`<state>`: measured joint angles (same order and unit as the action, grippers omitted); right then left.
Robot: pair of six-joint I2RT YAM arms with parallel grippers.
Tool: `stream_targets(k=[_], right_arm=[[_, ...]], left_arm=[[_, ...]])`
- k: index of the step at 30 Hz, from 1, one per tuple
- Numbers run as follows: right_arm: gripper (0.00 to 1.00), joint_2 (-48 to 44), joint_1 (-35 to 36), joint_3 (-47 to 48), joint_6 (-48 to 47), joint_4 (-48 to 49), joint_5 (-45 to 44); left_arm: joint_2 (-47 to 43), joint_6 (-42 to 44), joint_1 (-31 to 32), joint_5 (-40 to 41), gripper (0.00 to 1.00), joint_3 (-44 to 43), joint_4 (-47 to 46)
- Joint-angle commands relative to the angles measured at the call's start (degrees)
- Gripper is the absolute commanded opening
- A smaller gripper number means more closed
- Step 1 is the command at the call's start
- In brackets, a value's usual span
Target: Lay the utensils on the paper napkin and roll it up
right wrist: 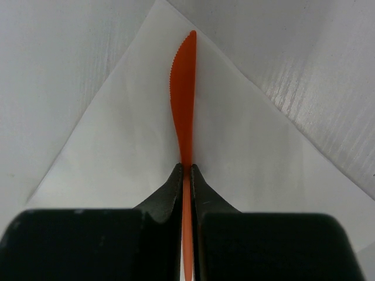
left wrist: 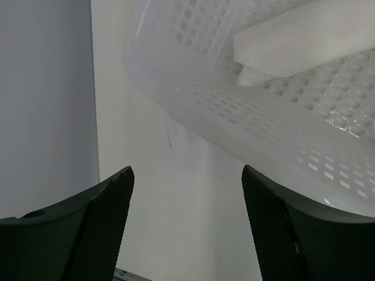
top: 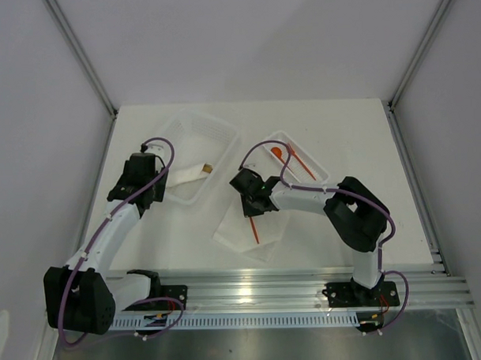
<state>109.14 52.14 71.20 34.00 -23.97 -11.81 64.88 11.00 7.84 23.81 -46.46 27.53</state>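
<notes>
My right gripper point(right wrist: 186, 168) is shut on an orange-red plastic knife point(right wrist: 183, 96), holding it over the white paper napkin point(right wrist: 117, 152). From above, the gripper point(top: 252, 209) sits over the napkin point(top: 244, 237) and the knife point(top: 254, 231) points toward the near edge. Two more orange-red utensils, a spoon point(top: 277, 154) and a fork point(top: 301, 161), lie in a clear tray point(top: 315, 165) at the back right. My left gripper point(left wrist: 187, 175) is open and empty, beside a perforated white basket point(left wrist: 275, 134); from above it point(top: 150, 200) is at the basket's left.
The white basket point(top: 187, 134) at the back centre-left holds a white paper roll with a brown tip point(top: 194, 172). A metal rail point(top: 308, 292) runs along the near table edge. White walls enclose the table on three sides.
</notes>
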Motion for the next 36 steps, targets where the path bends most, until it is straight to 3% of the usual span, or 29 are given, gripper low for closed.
stream_targets(k=[1, 14, 18, 28, 32, 36], right_arm=[[0.01, 0.7, -0.2, 2.2, -0.1, -0.2, -1.7], [0.27, 0.1, 0.0, 2.2, -0.2, -0.5, -1.7], [0.30, -1.1, 0.0, 2.5, -0.6, -0.5, -1.6], [0.50, -9.8, -0.8, 8.5, -7.7, -3.9, -1.6], [0.49, -15.5, -5.3, 8.9, -13.3, -2.8, -0.7], [0.36, -17.0, -19.6, 8.8, -19.1, -1.7, 4.4]], left_arm=[[-0.2, -0.3, -0.4, -0.1, 0.78, 0.1, -0.6], [-0.3, -0.2, -0.4, 0.1, 0.78, 0.1, -0.6], [-0.5, -0.2, -0.4, 0.2, 0.78, 0.1, -0.5], [-0.5, -0.1, -0.4, 0.1, 0.78, 0.1, -0.5], [-0.7, 0.0, -0.4, 0.4, 0.78, 0.1, -0.4], [-1.3, 0.2, -0.4, 1.6, 0.78, 0.1, -0.2]])
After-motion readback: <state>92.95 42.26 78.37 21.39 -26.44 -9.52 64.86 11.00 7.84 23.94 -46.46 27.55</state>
